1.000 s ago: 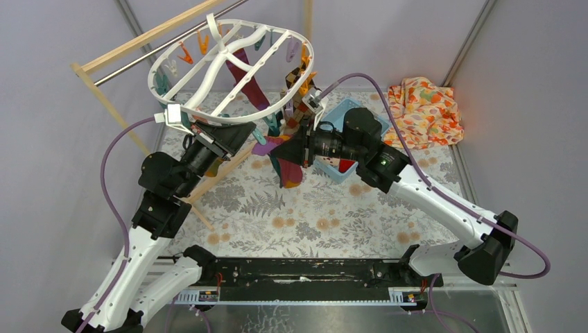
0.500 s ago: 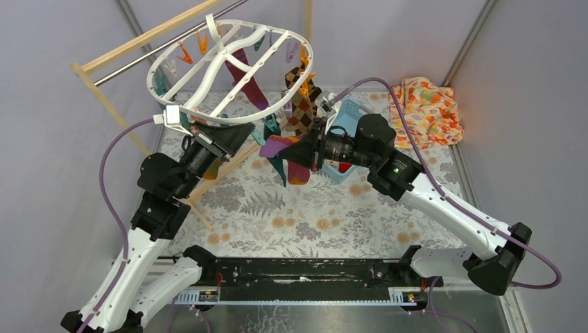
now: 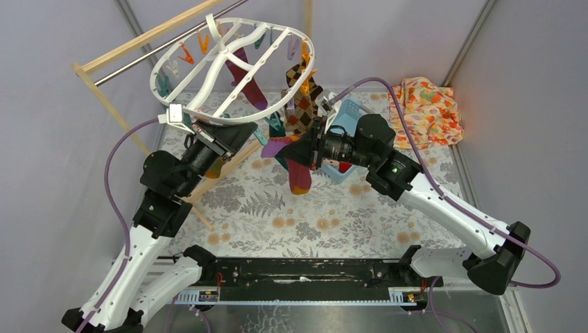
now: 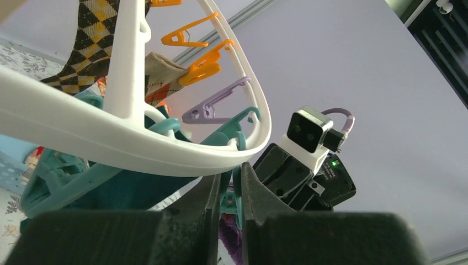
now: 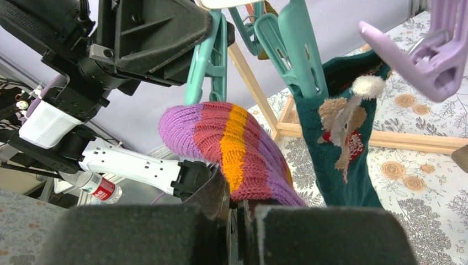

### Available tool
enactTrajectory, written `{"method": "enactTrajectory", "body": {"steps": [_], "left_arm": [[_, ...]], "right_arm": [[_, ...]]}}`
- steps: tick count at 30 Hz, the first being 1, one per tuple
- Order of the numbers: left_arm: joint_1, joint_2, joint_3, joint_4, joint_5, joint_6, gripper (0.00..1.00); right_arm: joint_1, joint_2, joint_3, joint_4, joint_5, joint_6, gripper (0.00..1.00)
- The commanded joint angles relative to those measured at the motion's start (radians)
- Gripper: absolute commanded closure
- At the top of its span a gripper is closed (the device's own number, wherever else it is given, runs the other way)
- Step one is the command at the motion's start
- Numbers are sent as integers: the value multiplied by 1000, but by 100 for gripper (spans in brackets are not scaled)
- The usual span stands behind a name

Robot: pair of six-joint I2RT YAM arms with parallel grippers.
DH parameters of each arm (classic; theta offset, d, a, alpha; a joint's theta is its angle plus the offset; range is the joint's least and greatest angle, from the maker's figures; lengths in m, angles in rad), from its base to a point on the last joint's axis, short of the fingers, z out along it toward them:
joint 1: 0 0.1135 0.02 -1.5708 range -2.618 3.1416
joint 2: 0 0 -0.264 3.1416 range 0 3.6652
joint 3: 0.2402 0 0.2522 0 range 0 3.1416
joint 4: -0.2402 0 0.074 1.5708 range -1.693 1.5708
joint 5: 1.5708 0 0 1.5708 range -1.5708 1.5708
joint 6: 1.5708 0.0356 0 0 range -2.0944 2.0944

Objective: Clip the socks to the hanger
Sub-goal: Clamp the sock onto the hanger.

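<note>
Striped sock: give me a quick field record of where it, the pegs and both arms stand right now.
striped sock: in right gripper, fingers shut on it; upper end just under teal peg
teal peg: pinched by left gripper, hangs from hanger
clipped: cannot tell
teal sock: hanging from its own peg
argyle sock: hanging on hanger

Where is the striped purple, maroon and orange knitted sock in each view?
Top external: striped sock at centre.
Left wrist: purple sliver, bottom centre.
Right wrist: centre, pinched in right gripper.
Shared landmark: teal plastic peg in left gripper.
</note>
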Motion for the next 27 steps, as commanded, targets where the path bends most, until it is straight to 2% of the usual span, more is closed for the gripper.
{"method": "enactTrajectory", "body": {"steps": [1,8,27], "left_arm": [[-4,-7,39,19,2,-37,100],[-5,6,28,35,-1,-59,100],[-5,-1,43,23,34,-83,100]], "right_arm": [[6,-24,2,64,11,-7,100],[6,-64,-4,10,51,-34,100],[7,-25,12,33,61,-41,100]]}}
